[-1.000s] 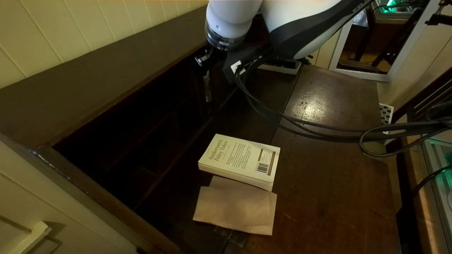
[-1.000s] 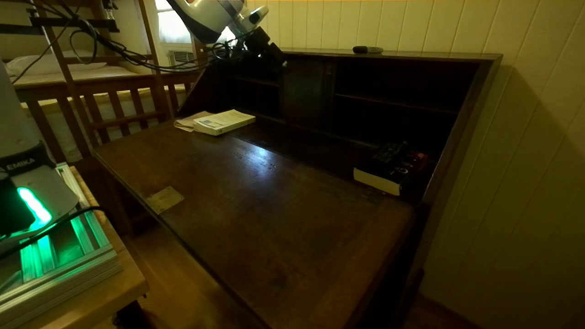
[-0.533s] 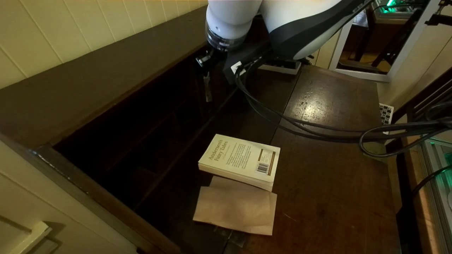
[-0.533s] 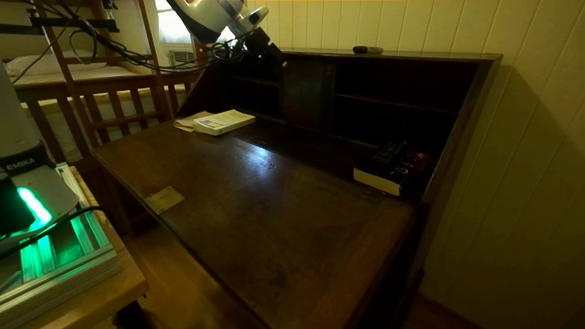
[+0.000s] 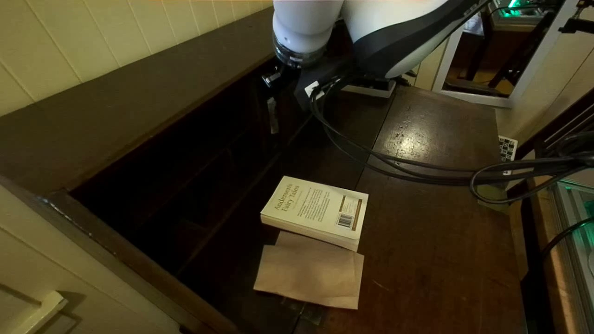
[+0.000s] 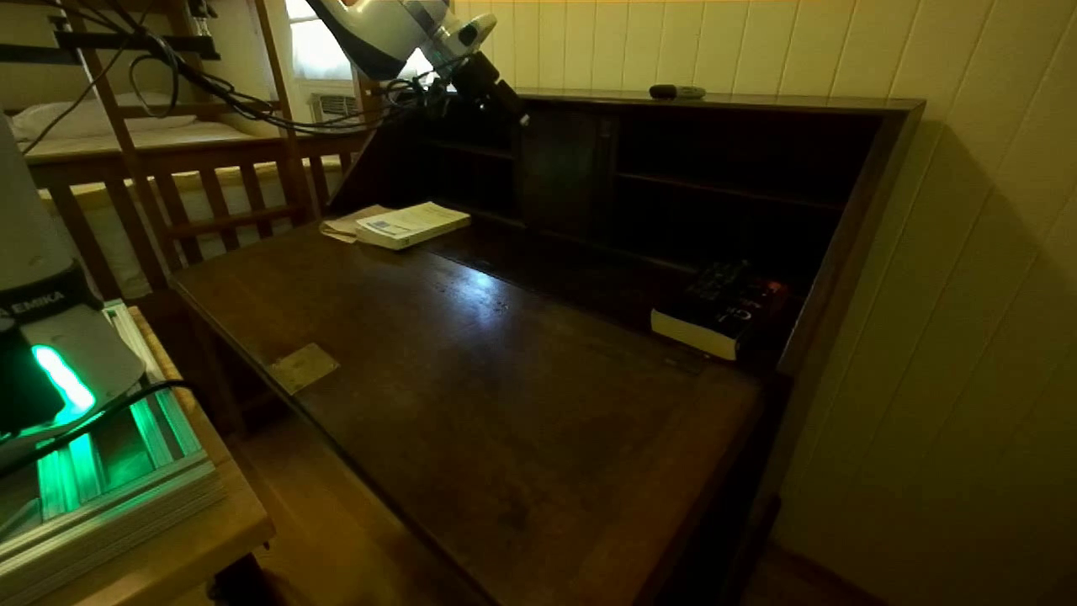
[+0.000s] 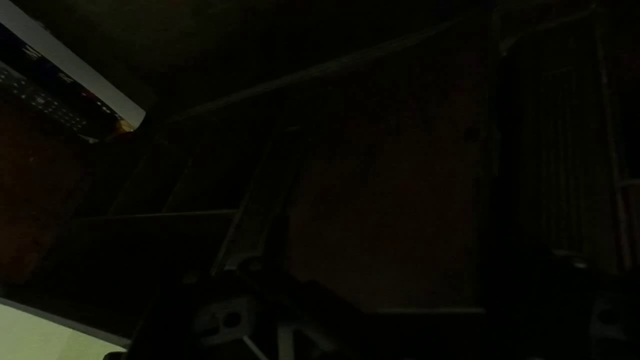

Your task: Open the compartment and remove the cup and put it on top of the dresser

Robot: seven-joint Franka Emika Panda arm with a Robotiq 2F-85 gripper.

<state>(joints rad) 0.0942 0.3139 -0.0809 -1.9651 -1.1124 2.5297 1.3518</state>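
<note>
Slanting down toward the back edge of the tabletop (image 6: 505, 404), the gripper (image 6: 520, 115) hangs above it with its tip at the upper part of the compartment (image 6: 562, 172), which stands near the middle of that edge. Its fingers (image 7: 225, 320) are spread wide in the wrist view, with the compartment's brown door (image 7: 385, 215) showing between them; contact is too dark to judge, as is whether the door is fully closed. Where the cup is I cannot tell.

Behind the gripper the arm (image 5: 304, 28) bends sharply: in an exterior view two pale links make a V, one pointing down, the other sloping up out of the frame. Cables (image 5: 408, 169) sag from beside the gripper across the tabletop and leave over the front edge, where a brass plate (image 6: 305, 368) is set. Farther out, a white book (image 5: 315, 211) and brown paper (image 5: 308, 276) lie just beside each other toward one back corner; a dark book (image 6: 724, 303) lies at the opposite back corner. Above the back edge, the dresser (image 5: 153, 88) carries a small dark object (image 6: 676, 91) on its long top. The arm's green-lit base (image 6: 97, 345) stands apart from the front edge.
</note>
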